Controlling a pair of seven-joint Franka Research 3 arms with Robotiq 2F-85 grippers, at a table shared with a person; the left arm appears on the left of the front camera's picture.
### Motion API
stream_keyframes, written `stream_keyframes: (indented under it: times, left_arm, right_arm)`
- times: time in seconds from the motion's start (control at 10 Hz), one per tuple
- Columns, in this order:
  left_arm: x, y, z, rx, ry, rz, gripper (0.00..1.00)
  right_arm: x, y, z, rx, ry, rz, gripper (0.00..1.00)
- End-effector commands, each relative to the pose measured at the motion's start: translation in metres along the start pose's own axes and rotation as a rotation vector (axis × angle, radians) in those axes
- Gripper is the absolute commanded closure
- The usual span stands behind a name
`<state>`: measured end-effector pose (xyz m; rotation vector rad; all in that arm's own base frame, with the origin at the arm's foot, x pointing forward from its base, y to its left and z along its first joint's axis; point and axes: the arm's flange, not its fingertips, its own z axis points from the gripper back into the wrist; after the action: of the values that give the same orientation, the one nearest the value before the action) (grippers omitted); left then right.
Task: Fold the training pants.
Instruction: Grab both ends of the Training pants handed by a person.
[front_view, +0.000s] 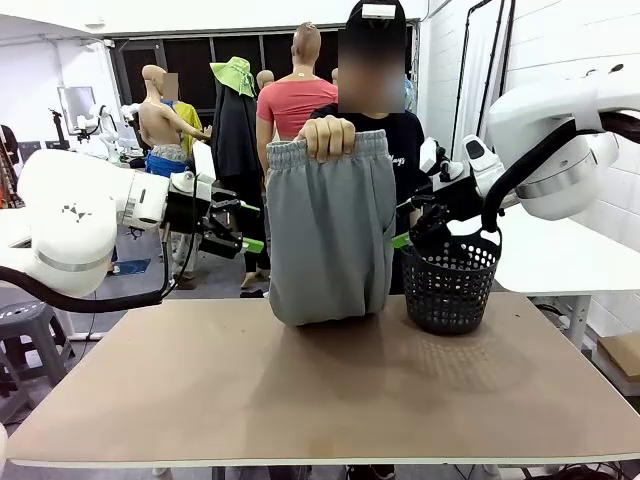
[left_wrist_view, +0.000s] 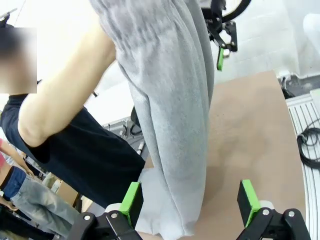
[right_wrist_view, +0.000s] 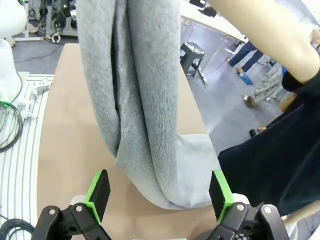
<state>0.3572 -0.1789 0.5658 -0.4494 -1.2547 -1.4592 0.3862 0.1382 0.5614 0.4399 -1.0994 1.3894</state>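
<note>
Both open, left hand and right hand flank soft grey jersey training pants hanging from a person's fist; mesh basket alongside.

Reads as a robotics lab or test workshop, not a home. Told by a white jointed robot arm at the left and another at the right flanking a plain brown flat counter, loose black cables on a pale ribbed metal frame, a grey plastic stool, bare white walls.
</note>
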Motion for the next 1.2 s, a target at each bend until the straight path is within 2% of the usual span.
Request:
stream_keyframes:
  times: [0.0, 0.3, 0.5, 0.9, 1.0, 1.1]
  left_arm:
    - [-0.007, 0.008, -0.016, 0.006, -0.08, -0.007, 0.0]
    - [-0.005, 0.01, -0.024, -0.037, -0.088, -0.009, 0.0]
    - [0.001, 0.006, -0.029, -0.058, -0.111, -0.003, 0.0]
    - [0.017, 0.011, -0.037, 0.034, -0.159, -0.034, 0.0]
    - [0.024, 0.012, -0.038, 0.034, -0.18, -0.036, 0.0]
    - [0.031, 0.013, -0.041, -0.019, -0.215, -0.015, 0.0]
  right_arm:
    - [-0.003, -0.007, -0.009, 0.017, -0.055, 0.019, 0.0]
    - [-0.003, -0.009, -0.012, 0.041, -0.092, 0.022, 0.0]
    - [0.002, -0.006, -0.01, 0.078, -0.159, 0.039, 0.0]
    - [0.014, -0.006, -0.014, 0.164, -0.246, 0.081, 0.0]
    - [0.016, -0.006, -0.015, 0.181, -0.26, 0.093, 0.0]
    - [0.018, -0.006, -0.016, 0.194, -0.282, 0.102, 0.0]
